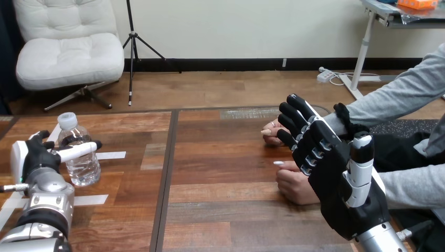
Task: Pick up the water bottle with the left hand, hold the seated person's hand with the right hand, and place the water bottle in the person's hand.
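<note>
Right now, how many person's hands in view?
2. The far person's hand past the right hand's fingertips; near person's hand left of its palm. Both partly hidden behind it.

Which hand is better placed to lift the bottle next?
Left. The left hand is right against the bottle. The right hand is open by the person's hands, well away from the bottle.

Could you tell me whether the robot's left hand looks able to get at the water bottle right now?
Probably yes: the left hand is right up against the water bottle, which stands upright on the table, and nothing stands between them.
</note>
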Available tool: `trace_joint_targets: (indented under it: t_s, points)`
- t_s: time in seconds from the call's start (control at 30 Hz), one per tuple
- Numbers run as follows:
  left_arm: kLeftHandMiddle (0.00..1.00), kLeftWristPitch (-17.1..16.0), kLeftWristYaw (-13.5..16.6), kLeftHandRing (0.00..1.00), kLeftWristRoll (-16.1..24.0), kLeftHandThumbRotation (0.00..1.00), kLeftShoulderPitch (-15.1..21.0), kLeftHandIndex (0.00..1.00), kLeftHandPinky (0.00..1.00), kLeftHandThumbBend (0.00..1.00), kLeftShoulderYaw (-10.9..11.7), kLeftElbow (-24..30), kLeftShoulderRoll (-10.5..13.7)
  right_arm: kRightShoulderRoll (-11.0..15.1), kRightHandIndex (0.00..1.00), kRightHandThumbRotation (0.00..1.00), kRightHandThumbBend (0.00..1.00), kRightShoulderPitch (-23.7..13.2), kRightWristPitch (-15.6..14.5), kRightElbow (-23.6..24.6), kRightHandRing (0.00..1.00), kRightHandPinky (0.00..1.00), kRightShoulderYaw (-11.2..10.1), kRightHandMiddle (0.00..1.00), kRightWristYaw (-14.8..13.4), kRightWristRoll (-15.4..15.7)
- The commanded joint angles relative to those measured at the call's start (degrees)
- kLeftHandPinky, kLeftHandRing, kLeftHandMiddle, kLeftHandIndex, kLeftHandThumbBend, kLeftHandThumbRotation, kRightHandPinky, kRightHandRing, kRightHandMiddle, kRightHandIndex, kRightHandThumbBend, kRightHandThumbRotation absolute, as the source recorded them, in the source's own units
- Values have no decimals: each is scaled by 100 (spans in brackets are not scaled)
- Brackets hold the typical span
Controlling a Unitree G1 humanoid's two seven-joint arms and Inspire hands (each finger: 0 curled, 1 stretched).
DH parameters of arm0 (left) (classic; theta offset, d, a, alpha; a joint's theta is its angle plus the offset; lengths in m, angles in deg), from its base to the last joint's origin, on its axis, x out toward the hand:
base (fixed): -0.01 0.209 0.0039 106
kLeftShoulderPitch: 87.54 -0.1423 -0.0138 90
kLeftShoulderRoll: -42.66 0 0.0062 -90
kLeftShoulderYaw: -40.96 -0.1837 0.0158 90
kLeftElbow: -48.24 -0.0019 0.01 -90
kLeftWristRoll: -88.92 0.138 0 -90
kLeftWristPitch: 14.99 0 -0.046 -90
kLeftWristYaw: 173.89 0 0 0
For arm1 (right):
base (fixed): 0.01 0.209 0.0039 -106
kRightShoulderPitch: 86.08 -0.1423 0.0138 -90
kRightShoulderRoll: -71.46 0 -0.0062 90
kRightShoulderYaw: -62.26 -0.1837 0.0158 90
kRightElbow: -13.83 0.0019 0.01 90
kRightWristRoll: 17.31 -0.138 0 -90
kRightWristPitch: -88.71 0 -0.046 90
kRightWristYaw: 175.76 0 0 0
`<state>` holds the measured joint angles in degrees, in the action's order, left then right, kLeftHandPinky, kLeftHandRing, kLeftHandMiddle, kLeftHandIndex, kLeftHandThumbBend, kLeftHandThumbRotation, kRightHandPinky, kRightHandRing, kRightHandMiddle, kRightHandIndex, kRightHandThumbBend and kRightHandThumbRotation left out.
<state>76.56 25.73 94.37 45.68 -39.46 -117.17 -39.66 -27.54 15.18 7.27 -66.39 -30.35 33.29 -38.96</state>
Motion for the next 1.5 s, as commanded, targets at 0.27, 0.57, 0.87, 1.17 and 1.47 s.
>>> trace_joint_targets:
  t_s: [0.27,0.57,0.87,1.17,1.47]
  points:
    - [72,-102,348,69,58,0,485,73,57,80,-36,22,-69,-10,95,100,98,-176,192,250,100,100,-10,97,29,-76]
    - [70,-106,436,68,89,0,491,69,58,78,-66,25,-70,-32,96,100,98,-149,178,300,100,100,6,97,-1,-72]
    - [68,-135,441,67,88,0,480,66,58,80,-60,5,-64,-33,96,100,98,-159,184,290,100,100,3,97,21,-103]
    - [66,-155,423,63,126,0,473,65,54,81,-102,9,-57,-36,95,100,99,-165,190,294,100,100,1,97,12,-108]
    - [67,-100,354,64,110,0,501,67,54,82,-100,12,-52,-28,96,100,99,-151,188,327,100,100,1,97,3,-104]
